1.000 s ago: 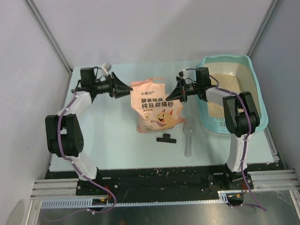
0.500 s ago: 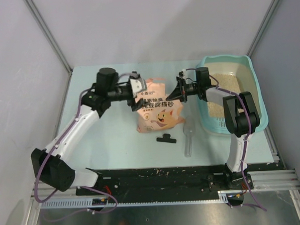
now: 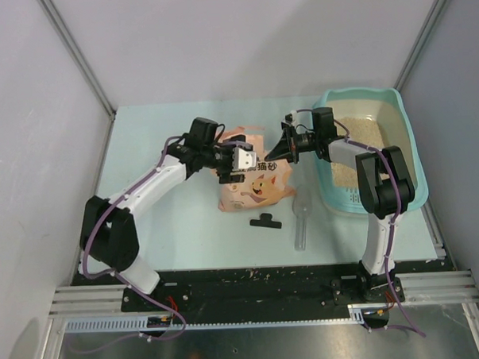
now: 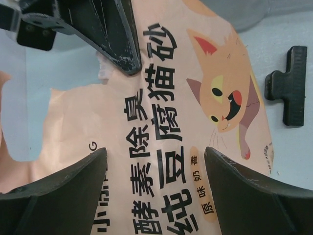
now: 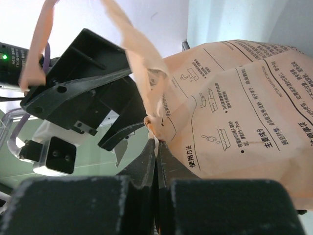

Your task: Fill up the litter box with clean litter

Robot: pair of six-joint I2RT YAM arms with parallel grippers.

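Overhead, the teal rectangular plastic litter box [image 3: 361, 95] sits at the back right of the counter [image 3: 169, 202], beige clean litter [image 3: 368, 126] inside. The right wrist view shows the right hand [image 5: 156, 143] pinched shut on a torn edge of the peach-pink cat-printed bag [image 5: 234, 112]. The left wrist view shows the left hand [image 4: 156, 157] spread wide above its printed face.

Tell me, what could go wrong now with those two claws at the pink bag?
1. The right gripper pinches only a thin torn edge of the bag; it could rip or slip free.
2. The left gripper hangs open over the bag, close to the right one; closing in, they might bump.
3. The bag is beside the litter box, not over it; tipped too early, its contents could land outside.
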